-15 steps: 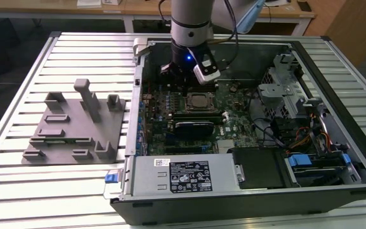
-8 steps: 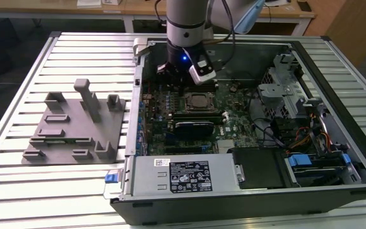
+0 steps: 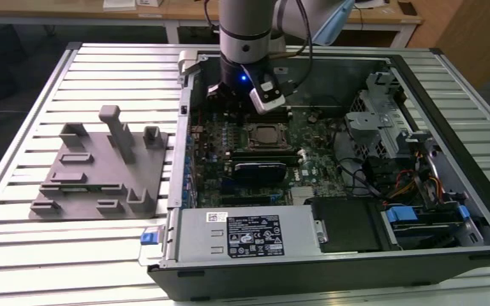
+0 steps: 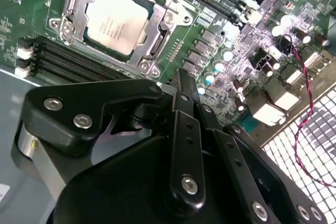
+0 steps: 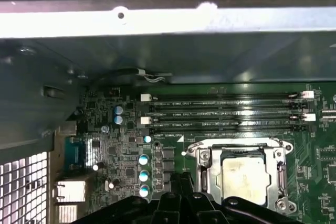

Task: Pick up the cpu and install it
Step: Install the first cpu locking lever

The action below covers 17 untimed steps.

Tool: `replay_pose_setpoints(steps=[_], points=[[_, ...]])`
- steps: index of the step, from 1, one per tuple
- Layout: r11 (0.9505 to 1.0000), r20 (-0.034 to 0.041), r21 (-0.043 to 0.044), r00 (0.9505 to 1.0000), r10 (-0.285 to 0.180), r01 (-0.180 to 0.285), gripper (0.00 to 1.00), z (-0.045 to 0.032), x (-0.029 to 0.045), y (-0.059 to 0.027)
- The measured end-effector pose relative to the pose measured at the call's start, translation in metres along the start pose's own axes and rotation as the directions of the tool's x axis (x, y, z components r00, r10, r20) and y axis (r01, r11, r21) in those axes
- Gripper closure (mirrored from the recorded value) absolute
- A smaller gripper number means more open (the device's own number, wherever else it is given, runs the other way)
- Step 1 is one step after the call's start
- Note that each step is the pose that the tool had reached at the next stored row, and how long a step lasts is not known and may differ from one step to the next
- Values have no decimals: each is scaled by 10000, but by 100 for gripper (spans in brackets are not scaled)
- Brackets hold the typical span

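Observation:
The cpu (image 4: 116, 20) lies flat in the motherboard socket (image 4: 157, 35), its silver top showing inside the open metal frame. It also appears in the first wrist view as the cpu (image 5: 242, 179) and in the exterior view as the cpu (image 3: 268, 134). My gripper (image 4: 180, 77) hovers above the board a little to one side of the socket, apart from the chip. Its black fingers are shut together with nothing between them. In the first wrist view the gripper (image 5: 182, 178) stands beside the socket frame. The arm (image 3: 245, 38) reaches down into the open computer case (image 3: 449, 102).
Memory slots (image 5: 226, 114) run along both sides of the socket. A power supply (image 3: 245, 233) fills the case's near corner, with a drive cage and cables (image 3: 398, 159) at the exterior view's right. A grey fixture block (image 3: 100, 169) sits on the slatted table at the exterior view's left.

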State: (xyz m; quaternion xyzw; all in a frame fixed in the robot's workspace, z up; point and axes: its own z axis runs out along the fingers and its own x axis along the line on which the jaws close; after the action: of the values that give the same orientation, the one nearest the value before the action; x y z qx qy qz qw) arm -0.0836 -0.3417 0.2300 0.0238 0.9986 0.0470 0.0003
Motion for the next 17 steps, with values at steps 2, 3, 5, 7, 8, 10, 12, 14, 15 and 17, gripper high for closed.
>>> replay_pose_setpoints(steps=[2,3,5,7,8,10,12,14,15,17], points=[[10000,-3,-53,10000,-2,2,89,-15,5,1],[10000,-3,-79,10000,-2,2,89,-24,7,2],[9999,-7,-139,10000,1,-1,89,-43,10,4],[9997,-9,-226,10000,0,0,89,-51,17,4],[9996,-12,-271,10000,1,-1,89,-53,22,4],[9991,-19,-421,10000,0,-1,89,-54,32,3],[9981,-28,-612,10000,1,-2,89,-56,41,3],[9969,-37,-789,10000,1,-4,89,-58,48,3],[9964,-40,-851,10000,2,-5,89,-60,51,3],[9949,-47,-1007,10000,0,-5,89,-63,57,3]])
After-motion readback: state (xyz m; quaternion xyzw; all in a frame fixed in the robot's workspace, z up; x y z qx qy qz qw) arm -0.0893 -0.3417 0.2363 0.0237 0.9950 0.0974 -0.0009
